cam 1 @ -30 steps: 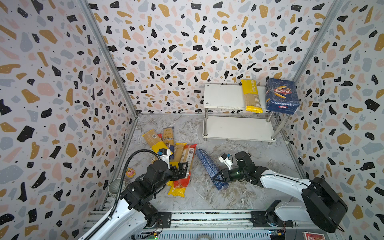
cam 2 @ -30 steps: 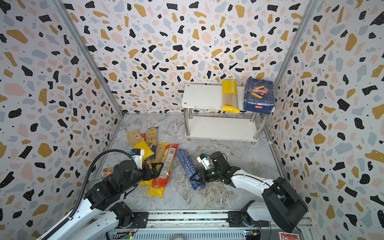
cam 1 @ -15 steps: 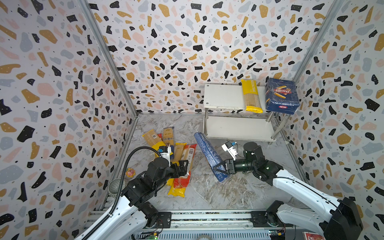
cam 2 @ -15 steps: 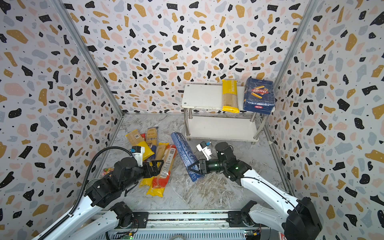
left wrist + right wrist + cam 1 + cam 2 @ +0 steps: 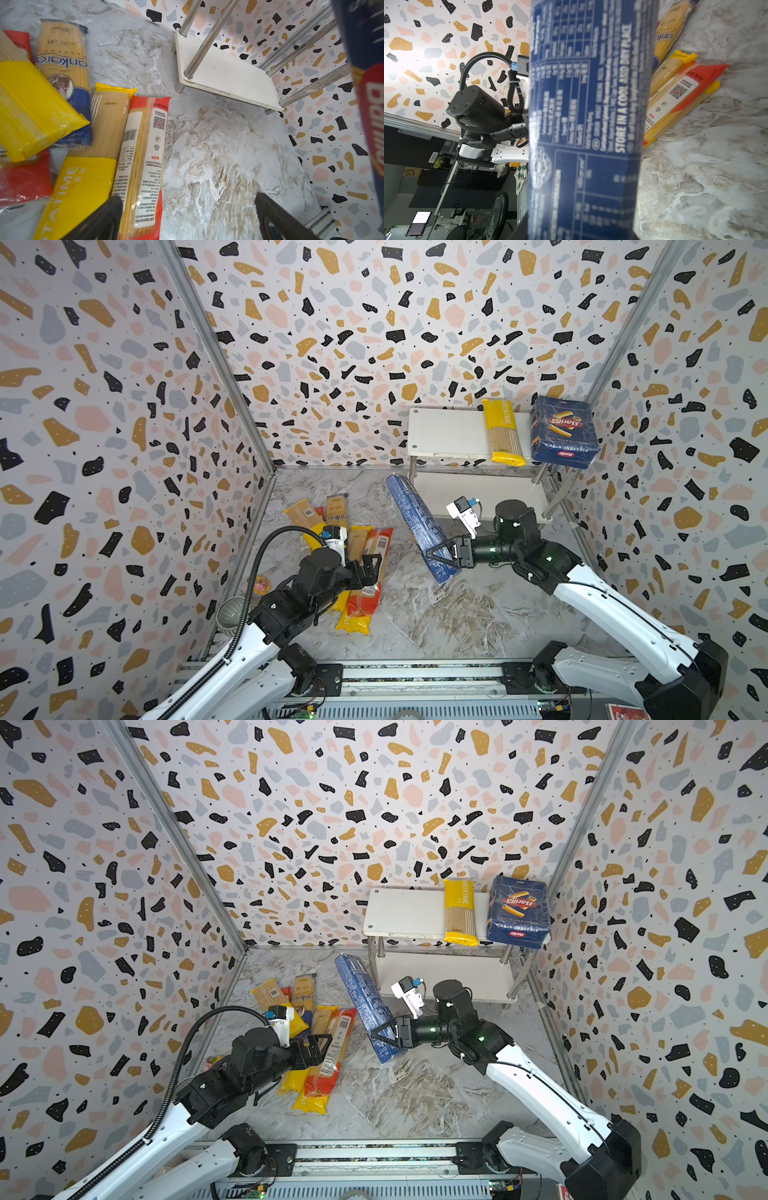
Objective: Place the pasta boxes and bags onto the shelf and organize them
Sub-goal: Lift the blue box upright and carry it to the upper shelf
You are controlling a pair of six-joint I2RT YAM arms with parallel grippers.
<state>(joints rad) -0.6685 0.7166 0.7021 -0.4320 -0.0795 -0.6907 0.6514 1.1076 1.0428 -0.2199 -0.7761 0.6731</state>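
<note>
Clamping the long narrow box (image 5: 409,516) near its lower end, the right gripper (image 5: 444,558) held it clear of the floor (image 5: 436,614). The box was tilted, with its upper end leaning toward the shelf (image 5: 444,435). It was a slim rectangular prism of matte dark blue cardboard, covered in fine white tables and the line "STORE IN A COOL AND DRY PLACE".

The shelf stood at the back right: two smooth white boards with rounded corners on shiny chrome tube legs. On its top board a yellow bag (image 5: 503,433) lay flat, with pale strands showing through its clear middle. Just beside it, at the right end, sat the wide box (image 5: 563,433), dark blue with a red logo and pictured rigatoni.

The left gripper (image 5: 370,568) hung with its jaws spread wide and nothing between them. Below it, the remaining bags (image 5: 357,543) lay in a loose overlapping pile on the left of the grey-veined, marble-patterned floor. They were glossy, crinkled plastic, mostly yellow. One black finger (image 5: 104,218) overlapped a red-ended bag (image 5: 145,155); it did not touch it.
</note>
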